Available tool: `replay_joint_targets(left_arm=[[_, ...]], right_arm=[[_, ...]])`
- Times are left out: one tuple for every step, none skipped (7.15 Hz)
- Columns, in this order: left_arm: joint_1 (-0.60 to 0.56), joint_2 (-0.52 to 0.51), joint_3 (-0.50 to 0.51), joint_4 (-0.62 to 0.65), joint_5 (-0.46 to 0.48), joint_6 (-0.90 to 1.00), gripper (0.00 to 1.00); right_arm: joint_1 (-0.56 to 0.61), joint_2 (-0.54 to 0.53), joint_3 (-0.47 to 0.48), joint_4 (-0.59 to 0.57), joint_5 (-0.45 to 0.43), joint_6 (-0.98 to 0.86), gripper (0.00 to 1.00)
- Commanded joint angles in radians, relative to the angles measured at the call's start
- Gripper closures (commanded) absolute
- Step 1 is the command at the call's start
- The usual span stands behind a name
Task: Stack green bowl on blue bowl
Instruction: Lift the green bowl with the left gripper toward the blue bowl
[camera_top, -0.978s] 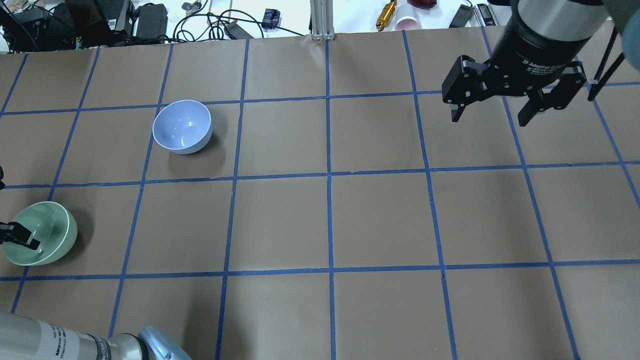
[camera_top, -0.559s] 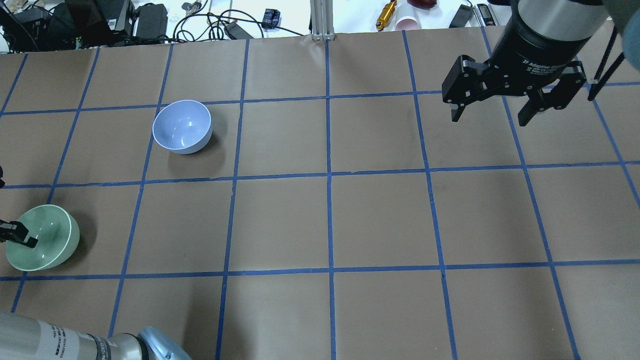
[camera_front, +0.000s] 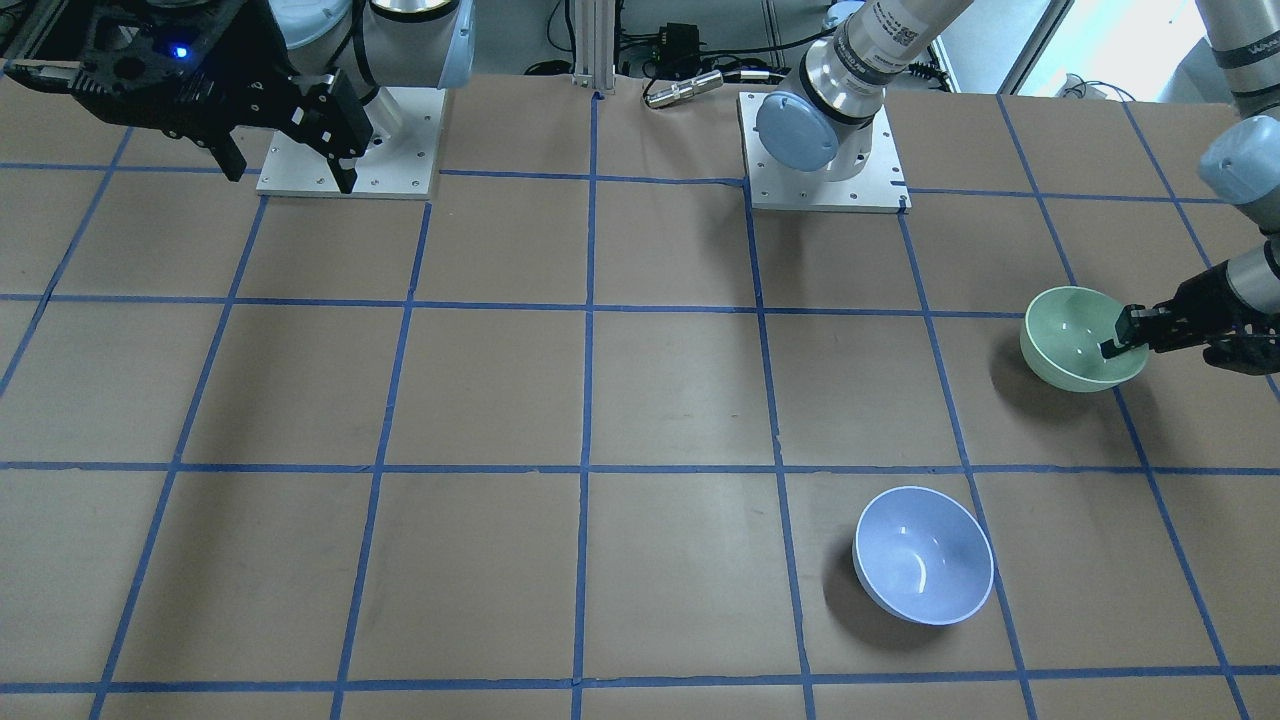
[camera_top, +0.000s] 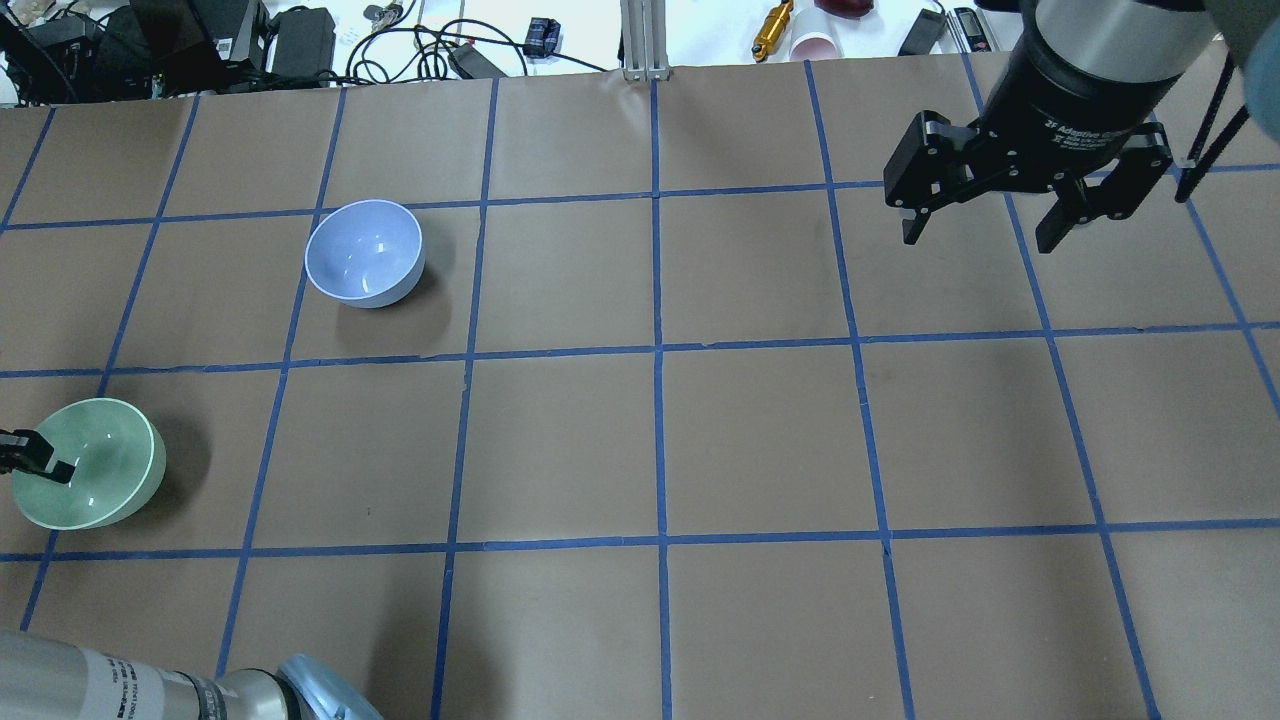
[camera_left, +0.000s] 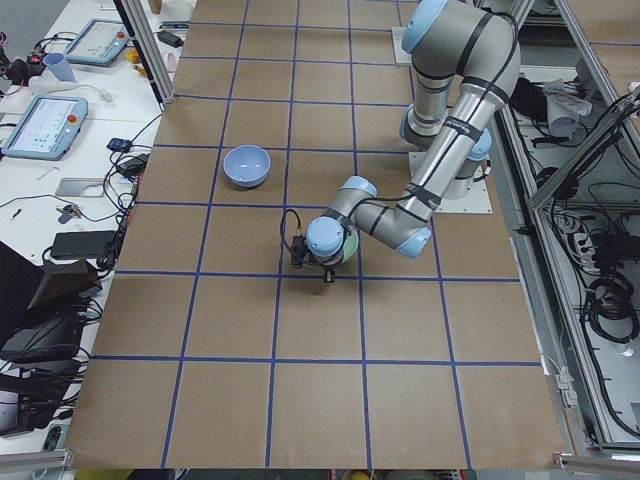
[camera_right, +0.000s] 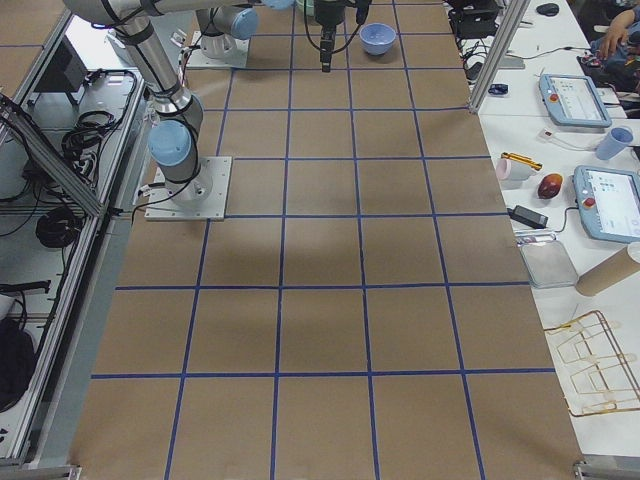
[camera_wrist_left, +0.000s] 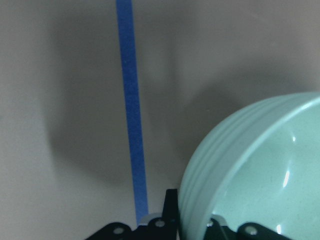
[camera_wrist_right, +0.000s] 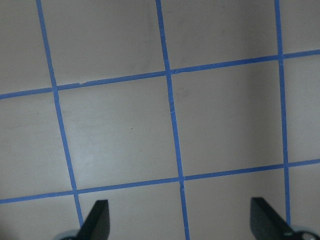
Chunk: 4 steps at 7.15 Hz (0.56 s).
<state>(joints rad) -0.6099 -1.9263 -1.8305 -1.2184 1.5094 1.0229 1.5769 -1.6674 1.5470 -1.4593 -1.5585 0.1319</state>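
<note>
Rim of green bowl (camera_front: 1065, 335) pinched by left gripper (camera_front: 1120, 345), cropped overhead | right gripper (camera_top: 977, 240) spread wide

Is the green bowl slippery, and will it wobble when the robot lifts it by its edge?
Probably slippery: the green bowl is glossy, with bright glints inside. It may well tilt or swing, since the left gripper pinches only one spot on its rim. It looks stiff, though: the rim shows evenly round right at the pinch.
</note>
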Motion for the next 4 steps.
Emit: replay_joint_targets(left_arm=[[-0.007, 0.018, 0.097, -0.169, -0.049, -0.021, 1.0], [-0.017, 0.03, 0.129, -0.194, -0.058, -0.032, 1.0], [-0.028, 0.05, 0.154, -0.217, -0.146, -0.033, 1.0], [-0.059, 0.052, 0.169, -0.222, -0.193, -0.046, 1.0]], right_arm=[[0.0, 0.0, -0.001, 0.0, 0.0, 0.0, 0.0], [0.0, 0.0, 0.001, -0.001, 0.0, 0.0, 0.0], [-0.001, 0.0, -0.001, -0.001, 0.0, 0.0, 0.0], [0.0, 0.0, 0.001, 0.0, 0.0, 0.0, 0.0]])
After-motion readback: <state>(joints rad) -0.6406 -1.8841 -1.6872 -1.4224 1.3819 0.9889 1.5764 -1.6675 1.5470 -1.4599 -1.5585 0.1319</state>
